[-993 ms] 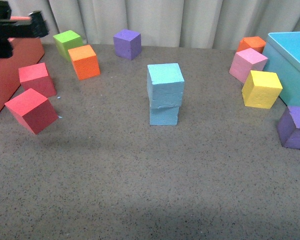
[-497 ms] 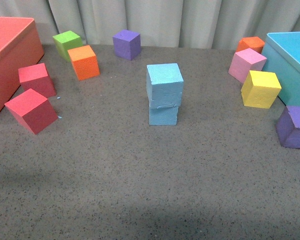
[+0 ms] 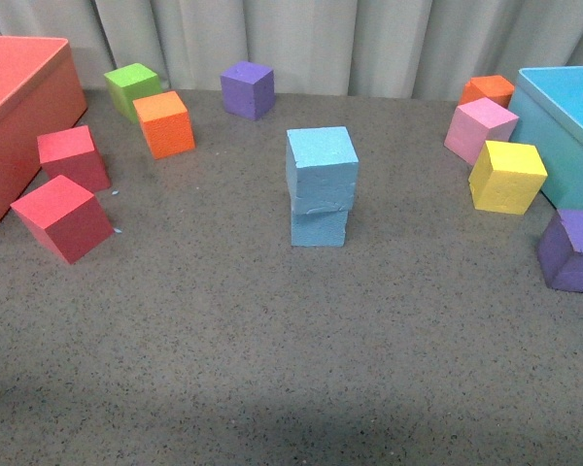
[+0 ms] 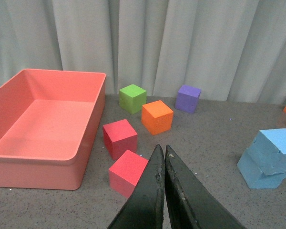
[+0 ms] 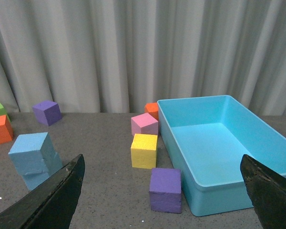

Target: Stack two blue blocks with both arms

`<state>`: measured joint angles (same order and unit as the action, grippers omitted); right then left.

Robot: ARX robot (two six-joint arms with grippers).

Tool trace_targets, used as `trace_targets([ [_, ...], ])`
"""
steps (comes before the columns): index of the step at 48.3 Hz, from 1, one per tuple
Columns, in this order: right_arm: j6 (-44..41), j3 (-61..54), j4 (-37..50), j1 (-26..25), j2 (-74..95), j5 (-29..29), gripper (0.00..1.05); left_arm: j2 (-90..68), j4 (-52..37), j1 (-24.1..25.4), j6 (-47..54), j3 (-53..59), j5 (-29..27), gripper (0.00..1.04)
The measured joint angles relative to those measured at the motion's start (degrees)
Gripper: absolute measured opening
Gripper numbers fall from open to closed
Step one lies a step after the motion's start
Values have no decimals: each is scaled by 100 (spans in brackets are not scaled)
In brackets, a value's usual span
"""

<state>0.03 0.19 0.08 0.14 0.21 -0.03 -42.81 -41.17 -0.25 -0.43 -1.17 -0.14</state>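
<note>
Blue blocks stacked, centre of table.
Upper block [image 3: 322, 165] set on lower block [image 3: 319, 226]; stack unchanged since earlier; left gripper [image 4: 163, 157] pinched closed, right gripper [image 5: 162, 191] spread wide, both empty.

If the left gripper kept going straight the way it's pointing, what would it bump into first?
Probably the nearer red cube. The left gripper is shut, and its tips sit just beside that cube in the left wrist view. Depth is hard to judge, so it might pass just beside it toward the orange cube.

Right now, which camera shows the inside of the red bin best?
The left wrist view: the red bin shows its whole floor and all walls. The front view catches only one corner; the right wrist view misses it.
</note>
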Motion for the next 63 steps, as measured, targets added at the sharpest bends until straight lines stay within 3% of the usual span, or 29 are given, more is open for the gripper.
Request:
trace_targets([
  [63,0,0,0,0,0,-4,95,3464,3305,9,-2,7,-2,4],
])
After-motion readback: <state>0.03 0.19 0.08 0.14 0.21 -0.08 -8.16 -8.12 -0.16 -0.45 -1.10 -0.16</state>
